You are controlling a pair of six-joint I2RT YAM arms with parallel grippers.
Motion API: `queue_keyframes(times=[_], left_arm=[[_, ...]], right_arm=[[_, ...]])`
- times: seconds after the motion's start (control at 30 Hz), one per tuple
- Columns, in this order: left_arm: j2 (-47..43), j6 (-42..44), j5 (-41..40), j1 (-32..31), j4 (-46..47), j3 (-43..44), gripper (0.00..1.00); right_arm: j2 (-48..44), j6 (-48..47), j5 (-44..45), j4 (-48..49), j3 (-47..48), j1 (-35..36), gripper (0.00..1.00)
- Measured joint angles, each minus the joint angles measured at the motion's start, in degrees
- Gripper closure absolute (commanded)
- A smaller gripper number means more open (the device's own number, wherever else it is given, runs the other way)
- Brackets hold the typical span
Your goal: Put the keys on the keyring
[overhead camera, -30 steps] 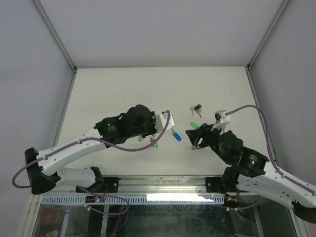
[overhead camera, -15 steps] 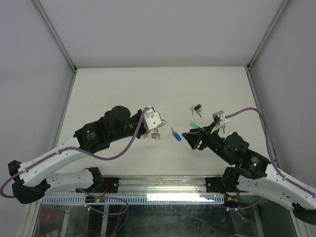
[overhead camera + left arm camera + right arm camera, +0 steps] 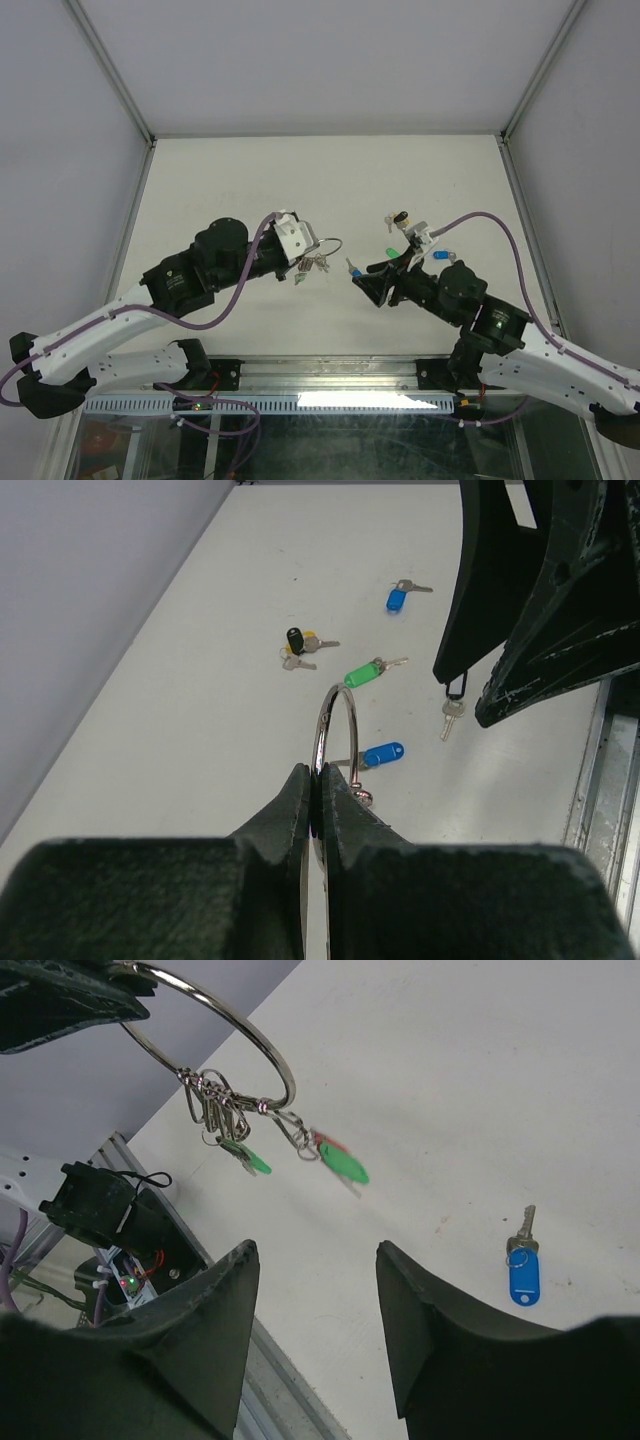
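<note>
My left gripper [image 3: 306, 247] is shut on the silver keyring [image 3: 328, 246] and holds it above the table. In the left wrist view the ring [image 3: 334, 725] stands up edge-on from my closed fingertips. Green-capped keys [image 3: 343, 1163] dangle from the ring [image 3: 215, 1030] in the right wrist view. My right gripper [image 3: 368, 280] is open and empty, just right of the ring, and its jaws [image 3: 315, 1260] are wide apart over bare table. A loose blue key [image 3: 383, 754] lies below the ring. It also shows in the right wrist view [image 3: 522, 1265].
A green key [image 3: 362, 673], a second blue key [image 3: 396, 599] and a small silver key [image 3: 452, 712] lie loose on the white table [image 3: 230, 180]. A black-and-yellow key bunch [image 3: 398, 218] sits further back. Grey walls enclose the table; a metal rail runs along the near edge.
My left gripper rose with the keyring, which now sticks out to its right. My right gripper moved left to just right of the ring.
</note>
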Motion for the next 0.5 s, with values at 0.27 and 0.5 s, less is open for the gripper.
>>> queue_keyframes(times=[0.27,0.5], left_arm=[[-0.85,-1.97,1.31,0.0,1.79,-0.17,1.0],[-1.75,-2.71,2.78,0.0,2.97,-0.17,1.0]], right_arm=[[1.16,-0.44,-2.86,5.2,-0.04,0.0,0.64],[3.15,-0.81,-5.62,9.09,-0.35,0.0,0.74]])
